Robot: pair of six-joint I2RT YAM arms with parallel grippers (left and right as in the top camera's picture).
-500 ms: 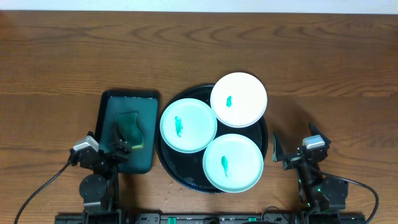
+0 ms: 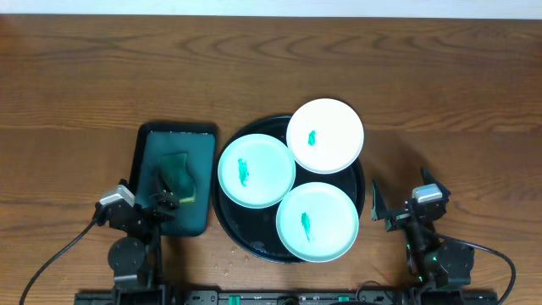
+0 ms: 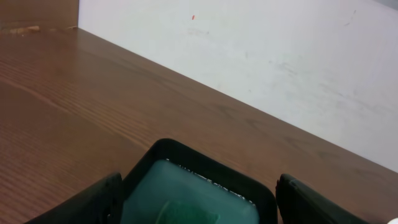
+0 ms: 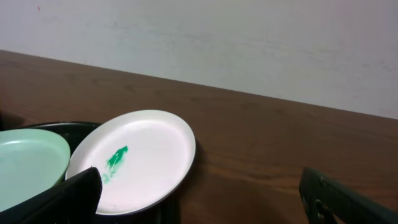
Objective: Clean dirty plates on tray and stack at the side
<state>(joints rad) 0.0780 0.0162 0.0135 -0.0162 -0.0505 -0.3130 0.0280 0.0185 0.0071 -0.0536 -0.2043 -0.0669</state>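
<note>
Left fingers (image 3: pixel 87 202) spread, empty; right fingers (image 4: pixel 68 199) spread, white plate (image 4: pixel 146 152) just ahead-left.

Black tray (image 2: pixel 241 224) holding three teal-smeared plates (image 2: pixel 262 174), green sponge (image 2: pixel 176 174) in teal tray (image 2: pixel 193 219) beside it, wood table (image 2: pixel 85 76)

Setting: robot test bench, prob. lab. Evidence: brown wood-grain counter (image 2: pixel 85 76), bare white wall (image 4: pixel 249 37), black cabled arm base (image 2: pixel 129 254) at counter edge.

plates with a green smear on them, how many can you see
3, all on the black tray: white plate at the back right, left mint plate beside it, front mint plate nearest the robot. None appears hidden.
</note>
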